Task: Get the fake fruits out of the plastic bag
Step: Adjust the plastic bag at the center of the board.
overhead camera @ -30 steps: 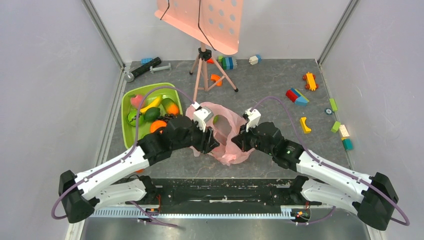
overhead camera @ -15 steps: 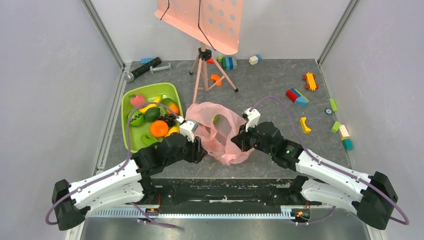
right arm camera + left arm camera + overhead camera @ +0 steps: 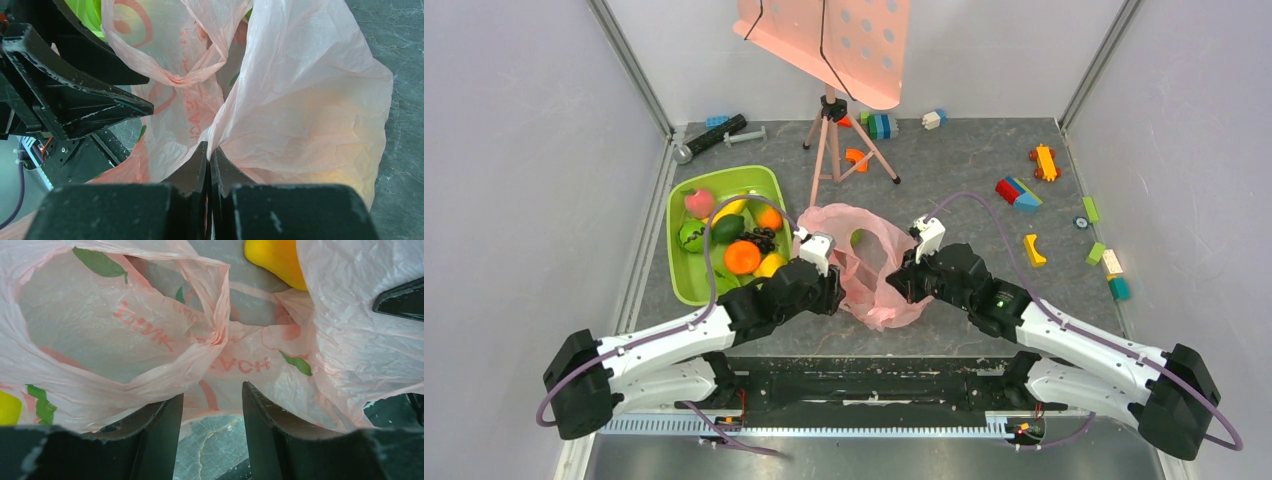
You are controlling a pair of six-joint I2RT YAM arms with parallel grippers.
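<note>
The pink plastic bag [image 3: 871, 270] lies crumpled at the table's centre, its mouth toward the back. A small green fruit [image 3: 856, 238] shows inside it. In the left wrist view a yellow fruit [image 3: 276, 257] shows between folds of the bag [image 3: 100, 335]. My left gripper [image 3: 829, 291] is open at the bag's left edge, with the bag's rim just past its fingertips [image 3: 175, 402] and nothing held. My right gripper [image 3: 209, 150] is shut on a fold of the bag [image 3: 300, 100] at its right side [image 3: 902, 284]. Several fruits [image 3: 742, 257] lie in the green tray [image 3: 679, 280].
A pink perforated stand panel [image 3: 834, 45] on a tripod [image 3: 829, 140] stands behind the bag. Toy blocks [image 3: 1017, 190] and a yellow piece [image 3: 1033, 250] lie at the right. A black tool [image 3: 719, 132] lies at the back left. Grey walls close both sides.
My left gripper drew back out of the bag toward the near left, then shifted right to the bag's left edge. The right arm has kept still, holding the bag.
</note>
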